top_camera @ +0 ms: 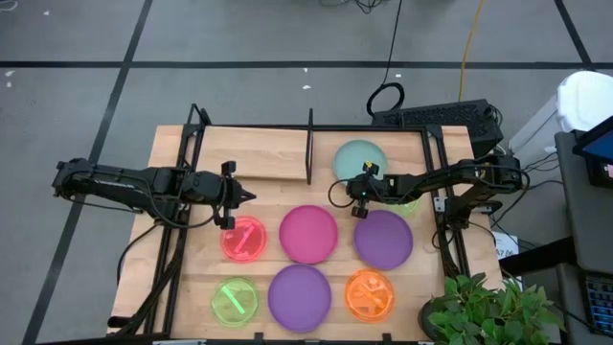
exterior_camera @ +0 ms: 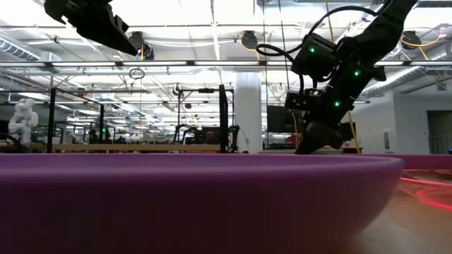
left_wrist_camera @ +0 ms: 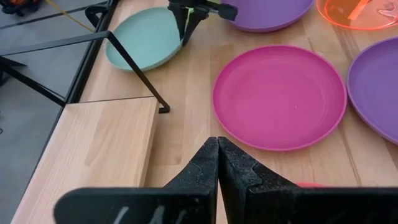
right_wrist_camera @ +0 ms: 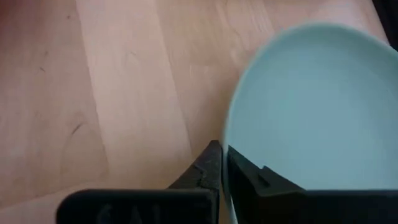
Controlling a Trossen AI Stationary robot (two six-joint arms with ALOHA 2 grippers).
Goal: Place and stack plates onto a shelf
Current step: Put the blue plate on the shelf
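- Pale teal plate is lying flat on the wooden tabletop, just beside the upright black post of the shelf, on the side away from the shelf board.
- Right gripper is pinching the rim of that pale teal plate: one finger is sitting on the wood outside the rim, the other inside the dish, and the jaws are closed on the edge.
- From above, the right gripper is reaching in over the teal plate's near edge, with a sliver of a neon-green plate peeking out under the arm.
- Left gripper is hovering over the tabletop in front of the shelf board with its jaws pressed shut and holding nothing.
- Magenta plate is lying in front of the post, in the middle of the tabletop.
- One purple plate is lying just beside the magenta plate, on the right arm's side; a second purple plate is sitting near the table's front edge.
- Translucent red plate is lying just in front of the left gripper, on the magenta plate's other side.
- A second neon-green plate and an orange plate are flanking the front purple plate.
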